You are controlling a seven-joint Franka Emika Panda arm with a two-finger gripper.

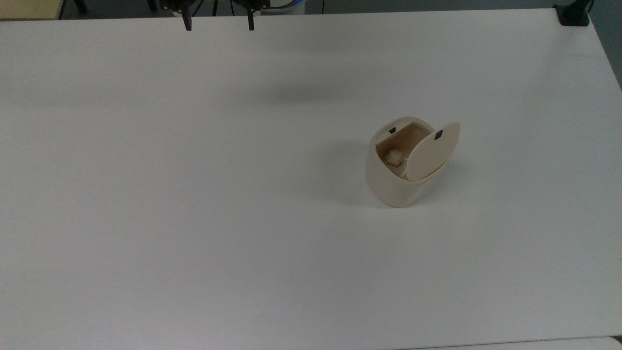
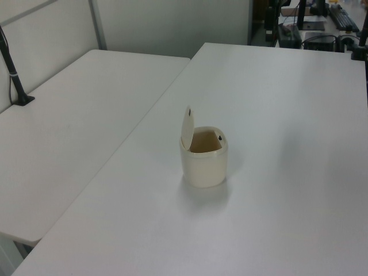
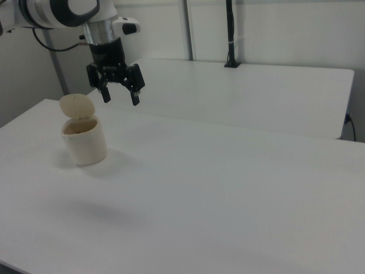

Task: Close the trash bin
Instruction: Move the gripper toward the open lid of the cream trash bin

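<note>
The cream trash bin [image 1: 391, 187] stands on the white table, right of centre in the top view. Its flat lid [image 1: 432, 151] is swung up and stands nearly upright on the top view's right side, with a small black square near its upper edge. Inside the tan interior lies a crumpled pale wad [image 1: 394, 156]. The bin [image 2: 204, 164] [image 3: 84, 145] also stands open in the left and right views. My gripper [image 1: 218, 23] [image 3: 120, 97] hangs open and empty, high above the table's far edge, well away from the bin.
The white table [image 1: 194, 218] stretches wide around the bin. A second white table [image 2: 69, 132] adjoins it. A black clamp post [image 3: 230, 34] stands on that table, and another black mount [image 1: 573, 14] sits at the top view's far right corner.
</note>
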